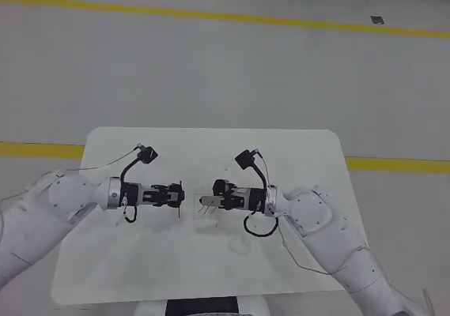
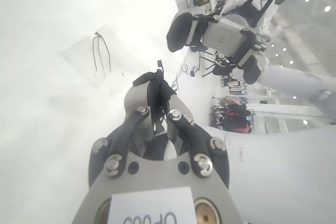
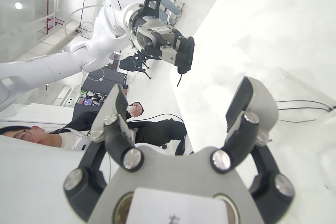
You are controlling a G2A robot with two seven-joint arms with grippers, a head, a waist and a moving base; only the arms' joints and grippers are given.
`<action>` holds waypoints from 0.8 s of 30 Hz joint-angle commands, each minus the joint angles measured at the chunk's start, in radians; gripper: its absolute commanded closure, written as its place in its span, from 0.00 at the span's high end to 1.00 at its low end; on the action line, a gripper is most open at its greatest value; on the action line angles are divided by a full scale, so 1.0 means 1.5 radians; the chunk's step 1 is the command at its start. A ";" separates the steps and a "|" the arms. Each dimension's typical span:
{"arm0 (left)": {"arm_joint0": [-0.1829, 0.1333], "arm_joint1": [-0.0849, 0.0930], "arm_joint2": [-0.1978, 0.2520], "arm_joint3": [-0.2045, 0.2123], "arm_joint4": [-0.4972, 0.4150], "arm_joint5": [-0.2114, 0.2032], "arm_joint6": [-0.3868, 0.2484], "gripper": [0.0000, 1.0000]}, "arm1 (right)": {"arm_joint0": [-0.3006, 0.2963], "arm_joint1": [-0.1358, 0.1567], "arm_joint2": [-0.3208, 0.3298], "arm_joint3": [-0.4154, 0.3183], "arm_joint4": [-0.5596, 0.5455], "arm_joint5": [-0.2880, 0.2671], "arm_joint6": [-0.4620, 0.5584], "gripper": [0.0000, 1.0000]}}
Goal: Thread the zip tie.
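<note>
Zip tie, black: pinched between the closed pads of the left tool, above the bench, one end poking past the fingertips. Right tool: spread wide, empty, facing the left one. Further ties: lying on a clear sheet on the bench.

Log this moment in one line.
left gripper: shut on thin black zip tie | right gripper: open, empty | spare black ties: on clear plastic tray, white table
</note>
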 commanded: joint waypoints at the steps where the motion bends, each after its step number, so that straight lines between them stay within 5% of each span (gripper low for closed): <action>1: 0.017 -0.016 -0.041 0.008 -0.020 0.000 -0.050 0.00 | 0.000 0.000 0.000 0.001 0.000 0.000 0.000 1.00; 6: 0.053 -0.066 -0.149 0.035 -0.087 0.000 -0.193 0.00 | 0.001 0.001 -0.001 0.002 0.000 0.000 -0.001 1.00; 9: 0.069 -0.107 -0.218 0.068 -0.122 0.000 -0.295 0.00 | 0.002 0.000 -0.004 0.005 0.000 0.000 -0.002 1.00; 12: 0.081 -0.144 -0.245 0.062 -0.090 0.000 -0.303 0.00 | 0.002 0.000 -0.006 0.006 0.003 0.000 -0.002 1.00; 24: 0.084 -0.150 -0.238 0.044 -0.056 0.000 -0.293 0.00 | 0.002 0.000 -0.006 0.006 0.004 0.000 -0.001 1.00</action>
